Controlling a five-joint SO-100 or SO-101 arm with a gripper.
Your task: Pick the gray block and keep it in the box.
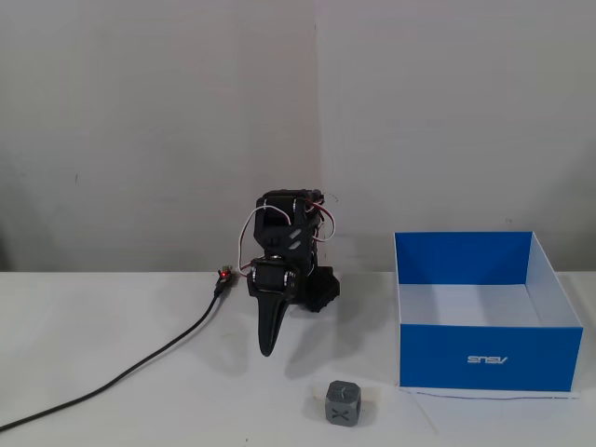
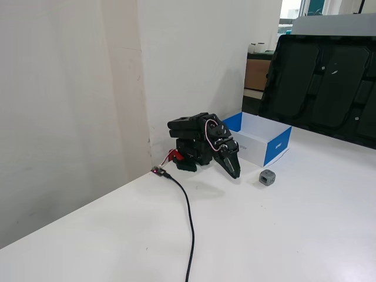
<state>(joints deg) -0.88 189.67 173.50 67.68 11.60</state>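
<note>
The gray block, a small cube with a dark X on its face, sits on the white table in front of the box's left corner; it also shows in the other fixed view. The box is a blue tray with a white inside and looks empty; it also shows in the other fixed view. My gripper is shut and empty, folded down with its tip pointing at the table, to the left of and behind the block in a fixed view. In the other fixed view the gripper sits left of the block.
A black cable runs from the arm's base across the table to the left front. A white wall stands close behind the arm. In a fixed view a large black panel stands behind the table at the right.
</note>
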